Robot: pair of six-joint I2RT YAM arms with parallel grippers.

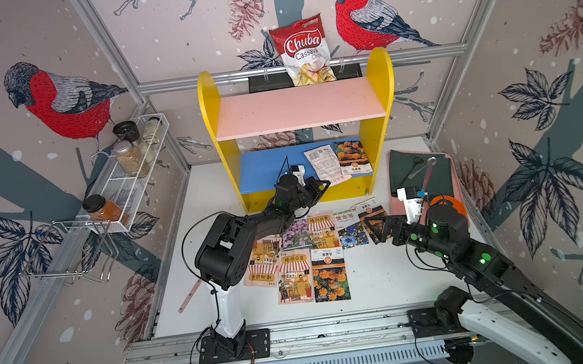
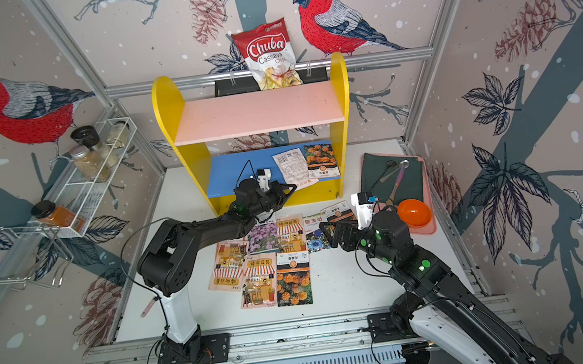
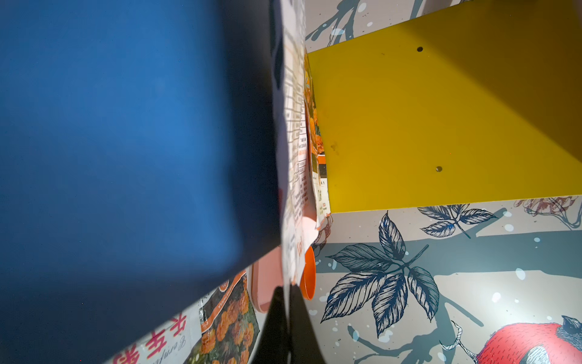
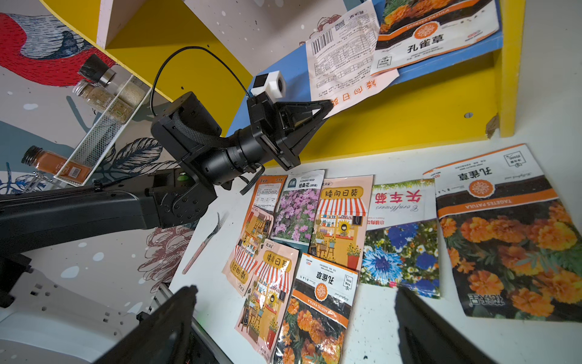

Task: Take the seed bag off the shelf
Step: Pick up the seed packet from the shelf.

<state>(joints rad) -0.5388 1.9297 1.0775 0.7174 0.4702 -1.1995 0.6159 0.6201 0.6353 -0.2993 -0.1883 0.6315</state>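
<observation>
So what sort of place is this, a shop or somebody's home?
Neither, most likely: it looks like a staged robot test booth. Bird-print wallpaper panels sit in an aluminium frame, two black robot arms are bolted to a metal rail, and the yellow wooden shelf looks like a prop.

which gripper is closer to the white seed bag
Left. Left gripper is shut on the white seed bag at its front edge; right gripper hangs open over the table packets.

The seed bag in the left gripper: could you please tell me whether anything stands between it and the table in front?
Nothing visible blocks the way out: the left gripper is shut on the overhanging corner of the seed bag. Only the marigold bag beside it seems to overlap its edge.
</observation>
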